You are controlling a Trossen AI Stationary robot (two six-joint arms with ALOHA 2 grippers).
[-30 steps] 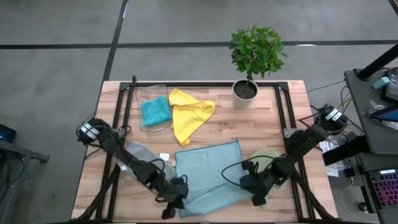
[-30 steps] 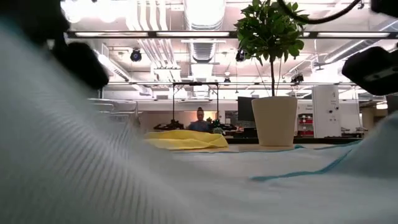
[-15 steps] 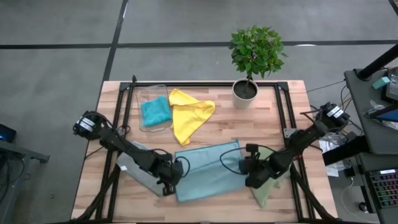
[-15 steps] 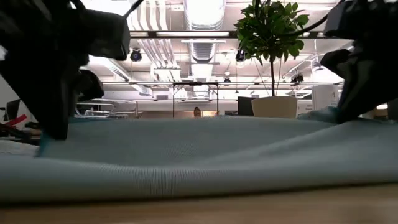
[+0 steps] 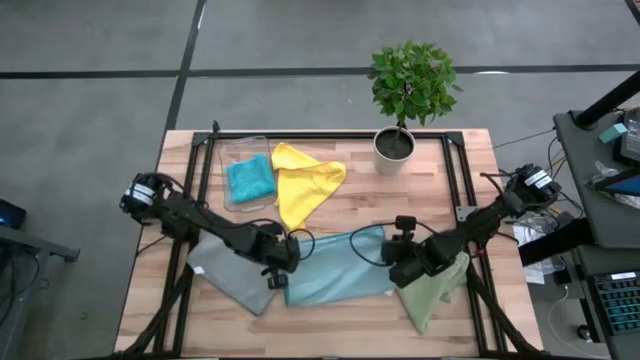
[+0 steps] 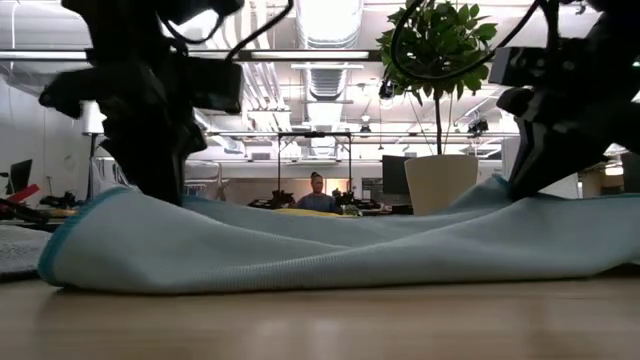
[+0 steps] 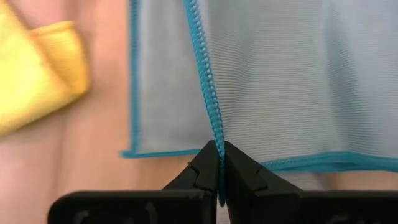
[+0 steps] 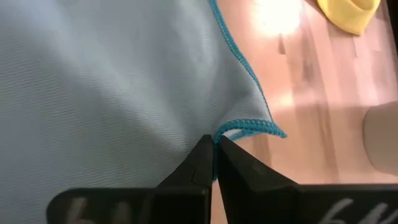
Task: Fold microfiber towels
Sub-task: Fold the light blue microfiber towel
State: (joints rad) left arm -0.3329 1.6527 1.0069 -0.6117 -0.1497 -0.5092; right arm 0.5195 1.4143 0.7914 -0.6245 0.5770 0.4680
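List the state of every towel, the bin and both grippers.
light blue towel: half-folded, edge pinched at both sides
yellow towel: crumpled, unfolded
teal towel: folded, inside the bin
clear plastic bin: holds the teal towel
grey towel: flat
olive green towel: rumpled
left gripper: shut on towel edge
right gripper: shut on towel edge

Count, all placed vs the potted plant [image 5: 405,90] at the table's far edge:

Towels: 5 total.
- 1 yellow towel [image 5: 300,185], near-left of plant.
- 1 teal towel [image 5: 249,179], further left, inside the clear bin [image 5: 232,152].
- 1 light blue towel [image 5: 335,268], nearer the front than the plant, slightly left.
- 1 grey towel [image 5: 225,275], far left-front of plant.
- 1 olive green towel [image 5: 435,295], front of plant, slightly right.

Bins: 1. Plants: 1. Tables: 1, wooden table [image 5: 470,170].

Arms: 2, so 2 grippers – left gripper [image 5: 276,268] and right gripper [image 5: 400,270], each pinched onto the light blue towel's edge.

Ppl: 1 person [image 6: 317,193], low view, in the room behind the plant.
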